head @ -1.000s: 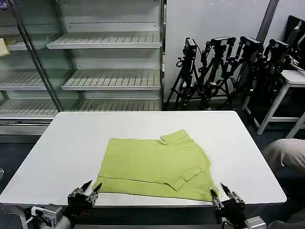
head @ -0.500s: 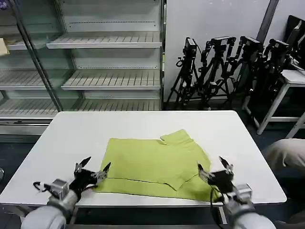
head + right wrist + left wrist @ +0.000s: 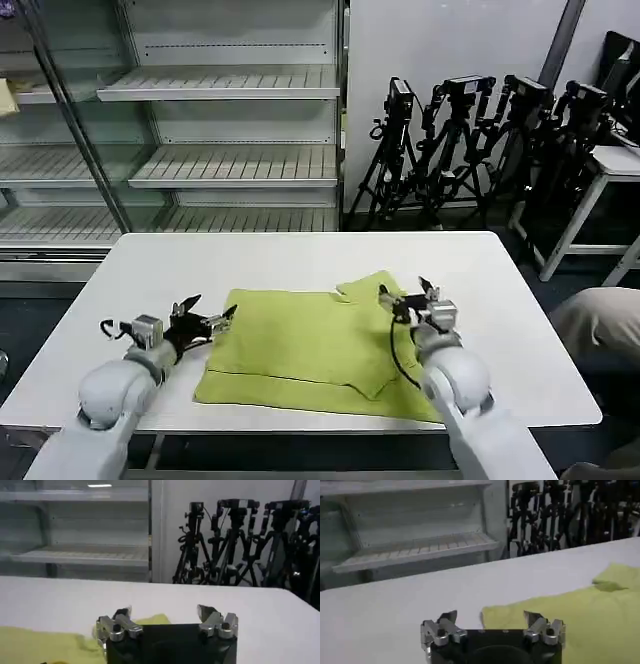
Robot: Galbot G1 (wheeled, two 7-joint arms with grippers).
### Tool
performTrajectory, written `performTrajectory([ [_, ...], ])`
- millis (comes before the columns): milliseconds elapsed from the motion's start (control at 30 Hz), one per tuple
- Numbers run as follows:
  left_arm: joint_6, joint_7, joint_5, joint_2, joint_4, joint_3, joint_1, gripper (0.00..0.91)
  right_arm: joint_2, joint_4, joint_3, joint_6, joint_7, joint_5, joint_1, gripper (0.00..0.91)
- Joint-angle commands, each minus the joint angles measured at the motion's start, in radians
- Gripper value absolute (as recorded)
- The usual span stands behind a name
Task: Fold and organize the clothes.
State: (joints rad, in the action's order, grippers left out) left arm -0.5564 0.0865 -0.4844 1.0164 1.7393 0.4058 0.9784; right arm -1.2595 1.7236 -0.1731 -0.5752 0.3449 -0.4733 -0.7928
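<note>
The clothes are one lime-green T-shirt (image 3: 315, 345) lying partly folded on the white table (image 3: 300, 258), with a sleeve doubled over near its front right and another flap sticking out at the far right. My left gripper (image 3: 207, 317) stands open at the shirt's far left corner; in the left wrist view that corner of the shirt (image 3: 570, 617) lies just past the left gripper (image 3: 490, 616). My right gripper (image 3: 408, 294) hangs open over the shirt's far right part, by the flap. In the right wrist view the shirt (image 3: 45, 647) lies under and beside the right gripper (image 3: 164, 612).
Metal shelves (image 3: 225, 160) stand behind the table, and a row of black tripods (image 3: 470, 150) at the back right. A second white table (image 3: 610, 165) is at the far right. A person's knee (image 3: 600, 320) shows by the table's right edge.
Both arms have swung forward from the table's near edge. The left gripper now sits at the shirt's far left corner, the right one over its far right part. The shirt has not moved.
</note>
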Motion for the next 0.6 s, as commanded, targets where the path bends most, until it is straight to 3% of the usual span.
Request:
performTrajectory([
  [33,-0.02,-0.036,-0.079,0.005,-0.222,-0.1,-0.212,0.907,-0.041,-0.244,0.062,-0.007,0.034,-0.034,0.175,0.907],
  [600,-0.021,0.068,-0.014,0.022,-0.336,-0.132,-0.274,0.907,-0.072,-0.357,0.052,-0.008,0.017,-0.062,0.21,0.907],
])
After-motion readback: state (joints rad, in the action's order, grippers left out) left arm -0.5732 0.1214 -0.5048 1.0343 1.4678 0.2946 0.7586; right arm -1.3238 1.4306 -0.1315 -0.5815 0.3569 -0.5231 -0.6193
